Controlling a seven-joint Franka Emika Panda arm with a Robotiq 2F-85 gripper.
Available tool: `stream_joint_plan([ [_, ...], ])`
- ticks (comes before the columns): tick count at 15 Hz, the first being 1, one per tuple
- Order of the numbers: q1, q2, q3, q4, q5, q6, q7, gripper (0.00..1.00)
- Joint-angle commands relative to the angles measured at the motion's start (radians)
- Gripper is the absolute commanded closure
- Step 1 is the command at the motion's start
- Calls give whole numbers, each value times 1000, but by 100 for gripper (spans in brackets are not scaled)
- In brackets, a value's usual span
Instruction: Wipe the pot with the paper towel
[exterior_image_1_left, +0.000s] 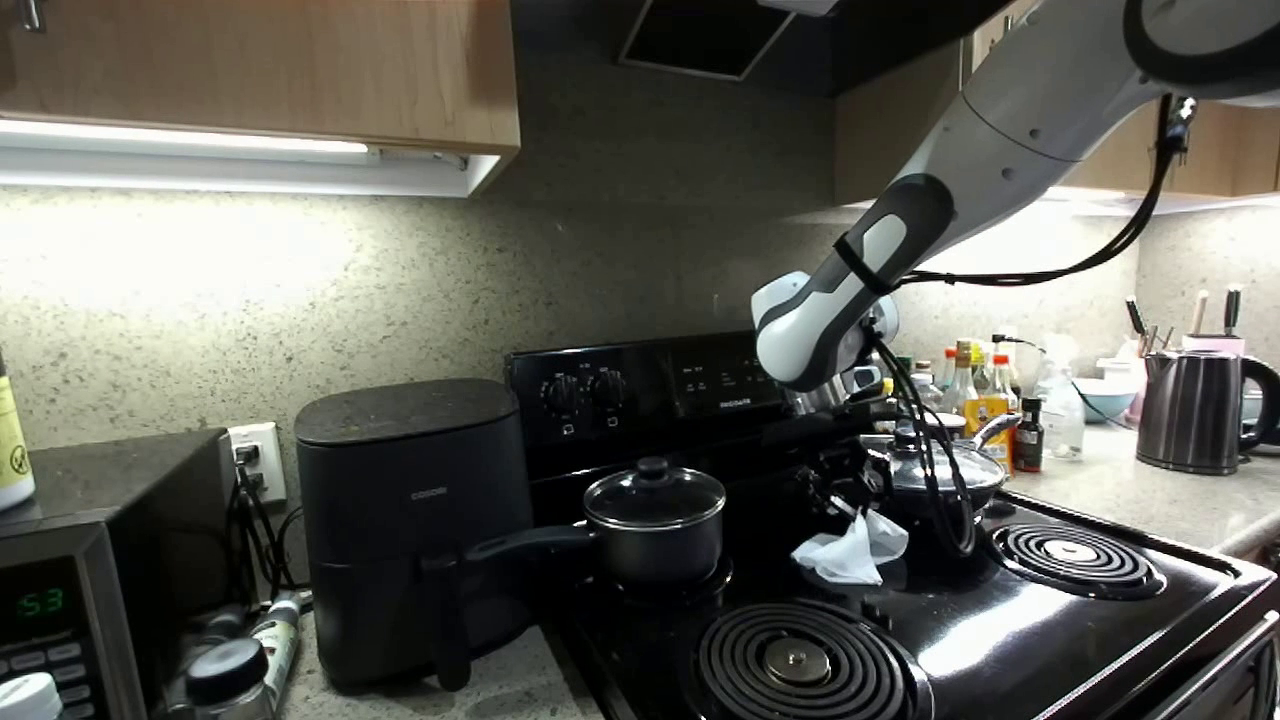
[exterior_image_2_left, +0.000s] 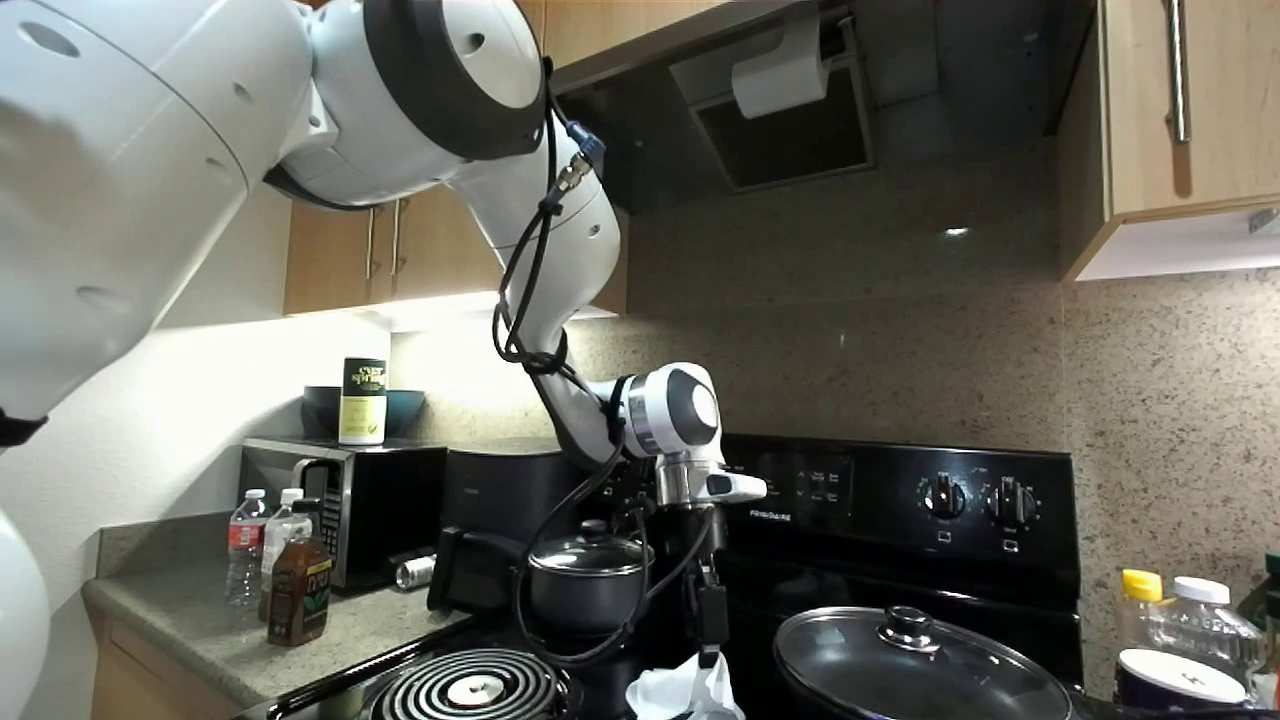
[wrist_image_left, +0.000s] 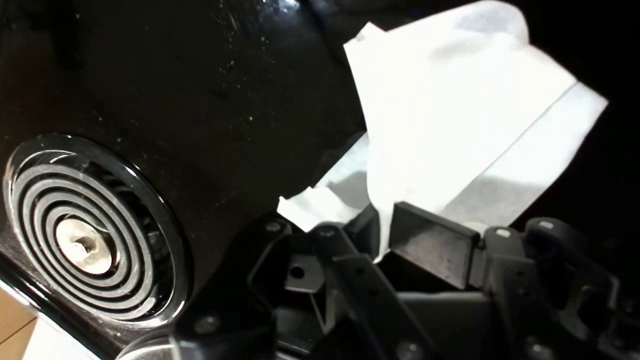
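A white paper towel (exterior_image_1_left: 850, 552) is crumpled in my gripper (exterior_image_1_left: 852, 500), low over the black cooktop. In the wrist view the fingertips (wrist_image_left: 384, 230) are shut on a pinched fold of the towel (wrist_image_left: 440, 110), which spreads out beyond them. I cannot tell if the towel touches the cooktop. A dark pot (exterior_image_1_left: 655, 548) with a glass lid and a long handle stands on a back burner, apart from the towel. The pot (exterior_image_2_left: 585, 598) also shows in an exterior view, with cables hanging in front, left of the gripper (exterior_image_2_left: 708, 640) and towel (exterior_image_2_left: 675, 692).
A wide lidded pan (exterior_image_2_left: 920, 660) stands on the cooktop on the gripper's other side. A black air fryer (exterior_image_1_left: 420, 520) stands beside the pot's handle. Coil burners (exterior_image_1_left: 800, 660) lie in front. Bottles (exterior_image_1_left: 975, 395) and a kettle (exterior_image_1_left: 1190, 410) stand on the counter. A paper roll (exterior_image_2_left: 780, 78) hangs under the hood.
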Motion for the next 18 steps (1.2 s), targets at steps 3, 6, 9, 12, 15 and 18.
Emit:
stream_joint_plan([
  [3,20,-13,5,-6,-8,11,-86,98],
  [6,27,-13,0,-5,-9,7,-90,68],
  [9,26,-16,-4,-6,-8,11,-87,50],
  [12,30,-36,-21,-15,-21,23,-56,30],
  [15,35,-73,-39,-33,-46,27,-37,11],
  [18,33,-128,-47,-60,-68,40,-33,0],
])
